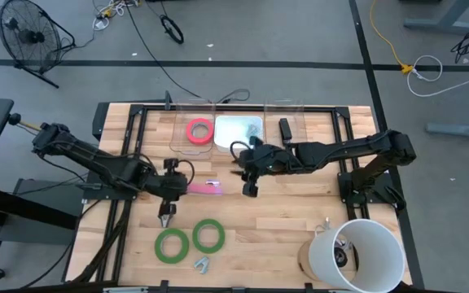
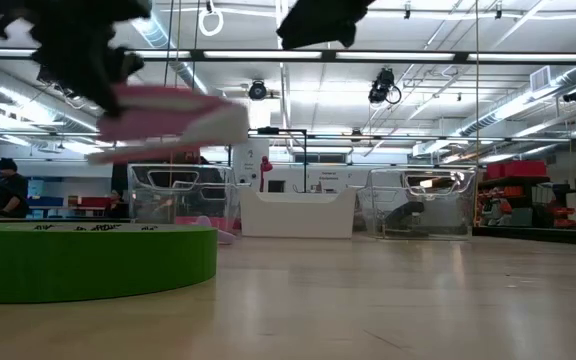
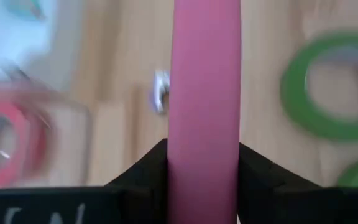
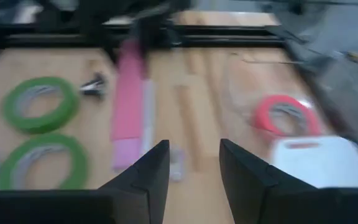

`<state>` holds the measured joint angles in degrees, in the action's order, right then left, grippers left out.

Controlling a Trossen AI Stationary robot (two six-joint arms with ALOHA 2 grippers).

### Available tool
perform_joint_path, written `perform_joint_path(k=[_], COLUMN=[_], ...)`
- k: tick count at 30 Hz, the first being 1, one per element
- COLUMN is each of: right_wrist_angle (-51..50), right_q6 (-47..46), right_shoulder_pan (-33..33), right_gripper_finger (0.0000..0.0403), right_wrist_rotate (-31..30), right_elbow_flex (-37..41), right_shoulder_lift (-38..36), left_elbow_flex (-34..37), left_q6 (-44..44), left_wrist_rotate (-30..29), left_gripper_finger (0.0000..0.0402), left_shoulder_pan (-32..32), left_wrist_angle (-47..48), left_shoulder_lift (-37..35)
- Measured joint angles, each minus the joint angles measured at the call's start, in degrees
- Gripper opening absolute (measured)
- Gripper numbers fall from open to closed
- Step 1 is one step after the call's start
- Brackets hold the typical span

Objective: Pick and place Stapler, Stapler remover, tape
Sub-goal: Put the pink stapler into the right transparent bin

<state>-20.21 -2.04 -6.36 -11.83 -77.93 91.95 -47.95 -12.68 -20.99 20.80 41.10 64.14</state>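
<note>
The left gripper (image 1: 187, 188) is clamping its fingers on the long pink plastic stapler (image 1: 204, 188), which is showing off the table in the low view, raised above the wooden table (image 1: 283, 228) near its middle. In the left wrist view the pink body is sitting squarely between the two dark fingers (image 3: 143, 169), gripped across its narrow width at one end while the rest is reaching out past them.

Handling, as a judgement: the stapler is looking rigid and fairly heavy for its size, with smooth plastic sides that could slip; held at one end, its free length may be levering down, so a hold nearer mid-body would likely be steadier. The hinged top could also flex under squeeze.

The right gripper (image 1: 249, 181) is hovering just beside the stapler's far end, fingers parted and holding nothing.

Elsewhere: two green flat ring-shaped tape rolls (image 1: 172, 245) are lying side by side on the near part of the table, and the small silver metal staple remover (image 1: 201, 263) is lying just beside them. The pinkish-red tape roll (image 1: 199, 130) is sitting in a clear plastic bin (image 1: 176, 140) at the far edge.

Hard to make out: both wrist views are blurring, so the exact contact on the stapler is unclear. The low view is smearing the stapler and cutting off both arms. The white bucket's (image 1: 365, 244) contents are unclear.
</note>
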Motion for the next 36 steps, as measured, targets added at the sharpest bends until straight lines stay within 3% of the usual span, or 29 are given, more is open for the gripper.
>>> perform_joint_path(k=[7,12,16,27,36], right_wrist_angle=[7.5,10.3,10.0,10.8,13.0], right_q6=[6.8,10.0,10.0,12.2,14.0], right_shoulder_pan=[-1.0,-1.2,-1.2,-1.2,-0.8], right_gripper_finger=[0.0139,0.0145,0.0175,0.0271,0.0286], right_wrist_rotate=[1.8,4.1,6.2,0.2,-1.3], right_elbow_flex=[0.0,0.0,0.0,-0.1,0.0], right_shoulder_lift=[2.8,3.3,3.4,5.2,8.6], left_elbow_flex=[-8.0,-8.2,-7.9,-7.9,-7.9], left_q6=[5.8,5.8,5.8,5.9,6.6], left_wrist_rotate=[-5.7,-6.1,-6.0,-5.8,-5.7], left_gripper_finger=[0.0130,0.0130,0.0130,0.0130,0.0130], left_shoulder_pan=[-0.6,-2.6,-3.7,-4.0,-4.0], left_wrist_angle=[-0.2,0.3,1.2,0.4,-0.6], left_shoulder_lift=[0.0,0.0,0.4,1.6,1.5])
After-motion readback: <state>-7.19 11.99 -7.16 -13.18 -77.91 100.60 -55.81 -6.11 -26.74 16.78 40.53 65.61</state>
